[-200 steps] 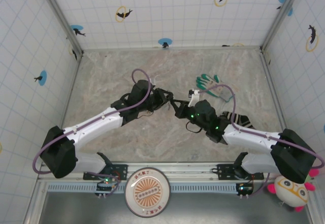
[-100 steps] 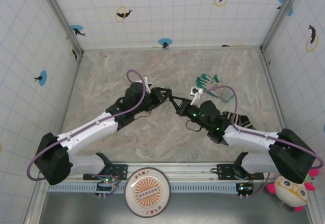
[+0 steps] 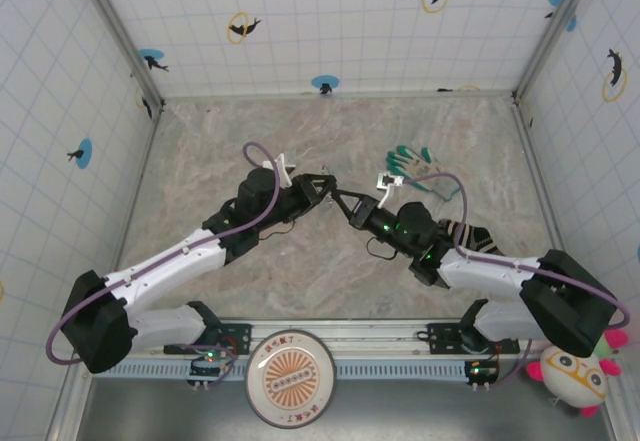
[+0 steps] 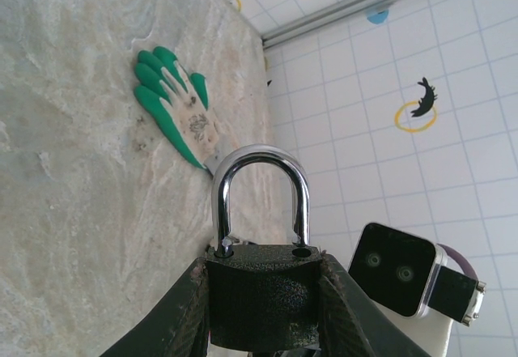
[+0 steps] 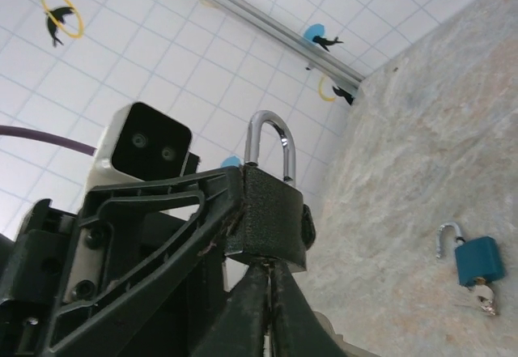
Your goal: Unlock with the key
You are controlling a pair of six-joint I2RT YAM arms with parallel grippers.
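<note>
Key: too small to see. I think it is pinched in the right gripper's [image 5: 269, 274] tips, right under the black padlock [image 4: 261, 294], up in the air over the middle of the table [image 4: 65, 211].
How the key will feel: thin, hard and very light. It is slippy metal, so it could twist or pop out if it is pushed in crooked.
Where to hold it: by the flat wide end, so the thin end is free to go in the hole.
Right gripper: its two fingers are squeezed almost together, and the tips touch the bottom of the black padlock.
Black padlock: small, bumpy and heavy-looking, standing upright.
Left gripper [image 3: 320, 184]: closed tight on the black padlock, one finger on each side.
Silver loop [image 4: 261, 191]: both ends sit in the lock's body, so I think it is not open yet.
Blue padlock [image 5: 477, 261]: lies on the table well apart, with its loop popped open and little keys [image 5: 483, 296] on it.
Glove [image 4: 176, 108]: green and white, soft, lying flat off to the side.
Table: smooth, hard stone look, pale brown.
Walls [image 3: 330, 21]: white tiles with dolphin stickers all around.
</note>
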